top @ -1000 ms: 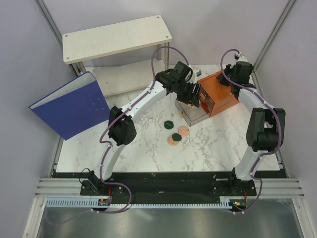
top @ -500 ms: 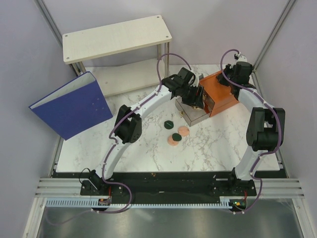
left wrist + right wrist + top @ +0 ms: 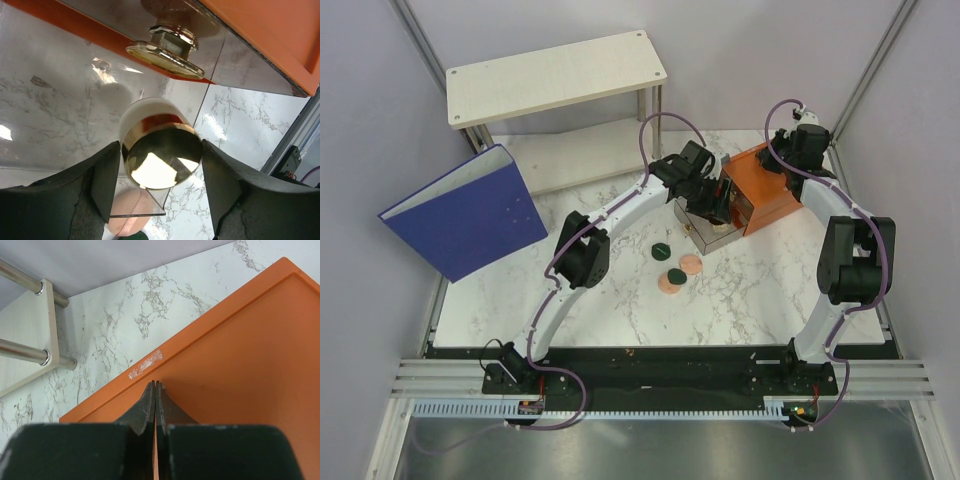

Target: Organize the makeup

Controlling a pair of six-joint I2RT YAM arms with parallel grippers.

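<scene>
We're clamping the round gold jar in the left gripper, centre frame, over the open drawer. The right gripper, pinched together, is bracing the orange box.

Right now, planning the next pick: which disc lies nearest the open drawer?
The right-hand peach disc, just in front of the drawer; the other three lie farther off.
</scene>
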